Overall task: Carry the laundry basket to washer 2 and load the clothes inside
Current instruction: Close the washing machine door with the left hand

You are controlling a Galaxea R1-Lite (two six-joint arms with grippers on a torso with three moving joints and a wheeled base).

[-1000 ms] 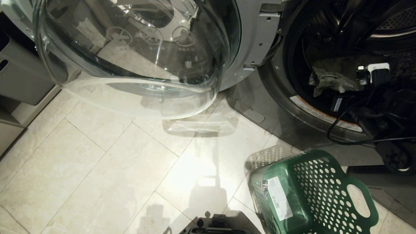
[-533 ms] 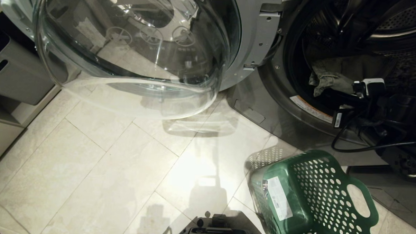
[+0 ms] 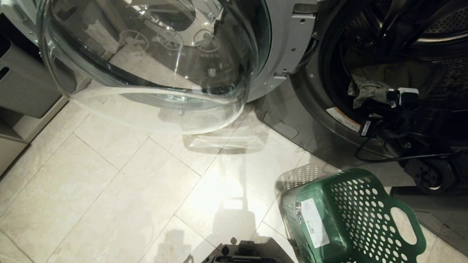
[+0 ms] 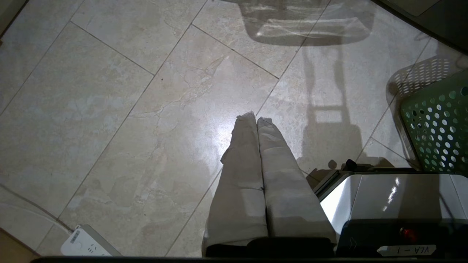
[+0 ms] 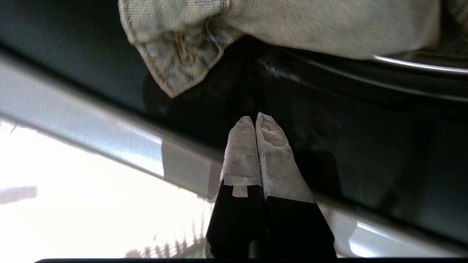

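The dark green laundry basket point(image 3: 355, 225) lies tipped on its side on the tiles at the lower right, empty, its sticker showing; its corner point(image 4: 438, 135) also shows in the left wrist view. A dark grey front-load washer point(image 3: 299, 40) stands with its glass door point(image 3: 151, 54) swung open; no number label shows. The pale denim clothes point(image 3: 370, 87) lie inside the drum, also seen as the denim point(image 5: 278, 25) from the right wrist. My right arm point(image 3: 405, 118) reaches over the drum's rim; the right gripper point(image 5: 256, 118) is shut and empty, just short of the denim. The left gripper point(image 4: 256, 118) hangs shut and empty above the floor.
Grey storage bins point(image 3: 14, 81) sit on shelving at the far left. The open door overhangs the floor on the left half. My base point(image 3: 245, 260) is at the near edge. A white power strip point(image 4: 84, 243) lies on the tiles.
My right arm has moved down a little at the drum's opening. The denim stays in the drum. Basket, door and left arm have not moved.
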